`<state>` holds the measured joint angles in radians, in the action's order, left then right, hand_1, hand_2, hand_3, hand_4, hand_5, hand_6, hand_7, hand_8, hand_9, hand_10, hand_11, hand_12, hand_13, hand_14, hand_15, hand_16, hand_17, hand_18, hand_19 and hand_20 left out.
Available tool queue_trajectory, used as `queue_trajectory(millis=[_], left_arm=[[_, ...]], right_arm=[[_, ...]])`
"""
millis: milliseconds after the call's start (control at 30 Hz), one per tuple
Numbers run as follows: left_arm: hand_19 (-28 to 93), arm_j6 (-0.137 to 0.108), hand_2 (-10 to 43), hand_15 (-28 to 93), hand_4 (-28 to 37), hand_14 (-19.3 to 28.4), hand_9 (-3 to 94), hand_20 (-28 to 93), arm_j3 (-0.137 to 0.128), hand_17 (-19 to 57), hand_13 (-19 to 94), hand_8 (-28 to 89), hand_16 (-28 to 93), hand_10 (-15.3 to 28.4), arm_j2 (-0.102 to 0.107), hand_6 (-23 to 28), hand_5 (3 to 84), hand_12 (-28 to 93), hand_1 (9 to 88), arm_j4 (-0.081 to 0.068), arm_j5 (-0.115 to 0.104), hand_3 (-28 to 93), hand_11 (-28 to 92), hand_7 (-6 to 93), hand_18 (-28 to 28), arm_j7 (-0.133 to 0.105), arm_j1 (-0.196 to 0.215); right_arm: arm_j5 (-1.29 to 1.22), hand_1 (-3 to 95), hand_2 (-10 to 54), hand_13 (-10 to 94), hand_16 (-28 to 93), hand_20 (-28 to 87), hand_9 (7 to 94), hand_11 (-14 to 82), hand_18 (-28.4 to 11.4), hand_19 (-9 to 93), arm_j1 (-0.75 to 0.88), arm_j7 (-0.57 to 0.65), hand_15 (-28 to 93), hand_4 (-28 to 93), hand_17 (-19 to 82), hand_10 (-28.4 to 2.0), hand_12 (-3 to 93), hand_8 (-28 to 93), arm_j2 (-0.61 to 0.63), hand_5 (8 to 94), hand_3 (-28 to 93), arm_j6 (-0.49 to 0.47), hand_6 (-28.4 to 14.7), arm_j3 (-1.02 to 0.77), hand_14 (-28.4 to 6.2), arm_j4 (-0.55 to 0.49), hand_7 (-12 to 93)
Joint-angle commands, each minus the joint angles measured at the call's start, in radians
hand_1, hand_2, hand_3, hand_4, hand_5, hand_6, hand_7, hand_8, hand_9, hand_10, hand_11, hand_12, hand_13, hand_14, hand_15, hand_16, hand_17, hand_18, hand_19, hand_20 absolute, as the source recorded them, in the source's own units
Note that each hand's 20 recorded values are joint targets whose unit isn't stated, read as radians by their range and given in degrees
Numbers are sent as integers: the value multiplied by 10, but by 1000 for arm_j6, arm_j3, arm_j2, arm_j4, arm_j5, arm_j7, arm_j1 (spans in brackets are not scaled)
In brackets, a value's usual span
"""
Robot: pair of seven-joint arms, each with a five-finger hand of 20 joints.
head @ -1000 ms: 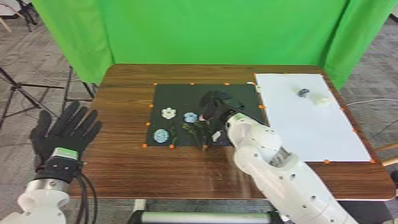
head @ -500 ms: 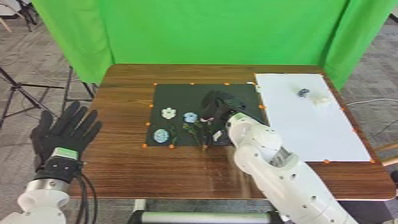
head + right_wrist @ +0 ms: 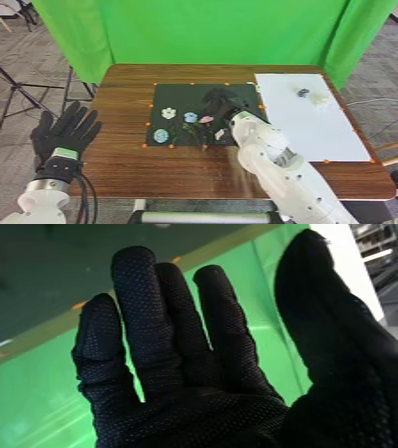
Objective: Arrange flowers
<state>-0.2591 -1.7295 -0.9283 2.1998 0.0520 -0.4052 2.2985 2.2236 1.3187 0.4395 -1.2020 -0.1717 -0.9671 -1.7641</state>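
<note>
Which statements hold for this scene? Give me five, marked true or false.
1. The right hand is over the black mat. True.
2. The right hand is clenched in a fist. False: the right hand's fingers are extended.
3. The left hand is over the white board. False: the left hand is off to the left of the black mat, far from the white board.
4. The pink flower is right of the white flower. True.
5. The pink flower is on the white board. False: it's on the black mat.

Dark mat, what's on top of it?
On the dark mat lie a white flower, a pale blue oval bloom, a blue flower and a pink flower. Whatever the right hand covers can't be seen.
</note>
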Motion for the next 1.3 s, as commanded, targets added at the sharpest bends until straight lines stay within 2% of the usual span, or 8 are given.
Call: queue_trajectory(millis=[33, 233, 367, 433, 533, 733, 1100, 1300], left_arm=[[291, 7, 90, 353, -283, 144, 326, 84, 1, -39, 236, -103, -79, 143, 0, 69, 370, 117, 267, 1, 18, 718, 216, 199, 119, 4, 2], [291, 17, 93, 353, -283, 144, 327, 84, -14, -40, 236, -103, -78, 142, 2, 69, 371, 117, 265, 11, 19, 716, 214, 198, 119, -7, 20], [291, 18, 98, 352, -283, 144, 329, 84, -25, -40, 237, -103, -79, 139, 2, 68, 374, 117, 261, 13, 21, 712, 215, 198, 120, -10, 34], [291, 52, 98, 352, -283, 144, 328, 84, -38, -40, 236, -103, -79, 139, -13, 68, 374, 116, 260, 3, 43, 712, 214, 197, 120, 29, 36], [288, 54, 98, 347, -283, 145, 323, 82, -41, -41, 231, -102, -79, 138, -11, 67, 372, 115, 260, 7, 41, 712, 207, 193, 120, 18, 47], [285, 45, 96, 344, -283, 145, 322, 82, -30, -41, 231, -99, -76, 138, -5, 66, 372, 118, 260, 10, 25, 713, 204, 189, 120, -12, 53], [286, 41, 99, 350, -283, 146, 323, 83, -18, -41, 232, -99, -76, 139, -8, 67, 374, 119, 264, 14, 28, 717, 205, 190, 120, -11, 47], [287, 41, 99, 349, -283, 146, 323, 83, -10, -42, 233, -99, -76, 139, -5, 67, 374, 118, 265, 13, 28, 716, 206, 191, 120, -9, 40]], right_arm=[[-22, 331, -95, 538, 222, 389, 562, 145, -231, 784, 40, 66, 539, -282, 278, -158, 155, -129, 174, 517, 754, 75, -41, -161, -138, -64, 176], [-28, 303, 6, 434, 179, 370, 539, 142, -226, 756, 68, 153, 488, -254, 258, -163, 154, -126, 308, 555, 785, 315, -42, -240, -156, 40, 184], [-65, 286, 29, 355, 131, 346, 483, 119, -220, 720, 94, 200, 419, -251, 223, -170, 138, -131, 352, 550, 802, 51, -43, -379, -163, 50, 188], [-80, 286, 30, 284, 112, 334, 428, 107, -223, 697, 102, 228, 385, -252, 186, -176, 128, -126, 394, 501, 801, 23, -49, -396, -167, 54, 177], [-62, 297, 16, 235, 94, 325, 362, 95, -220, 682, 95, 216, 364, -252, 163, -184, 121, -124, 433, 457, 799, -30, -62, -400, -170, 74, 167], [-106, 299, 0, 214, 72, 312, 328, 86, -216, 663, 20, 178, 328, -255, 152, -173, 112, -113, 444, 414, 804, -71, -73, -347, -158, 153, 148], [-183, 338, -15, 202, 67, 311, 264, 93, -213, 669, -68, 147, 338, -277, 155, -152, 90, -109, 405, 342, 816, -213, -91, -284, -151, 309, 125], [-111, 384, -17, 258, 63, 328, 325, 124, -218, 716, -26, 141, 400, -281, 189, -145, 87, -135, 408, 368, 817, -106, -75, -270, -149, 313, 174]])
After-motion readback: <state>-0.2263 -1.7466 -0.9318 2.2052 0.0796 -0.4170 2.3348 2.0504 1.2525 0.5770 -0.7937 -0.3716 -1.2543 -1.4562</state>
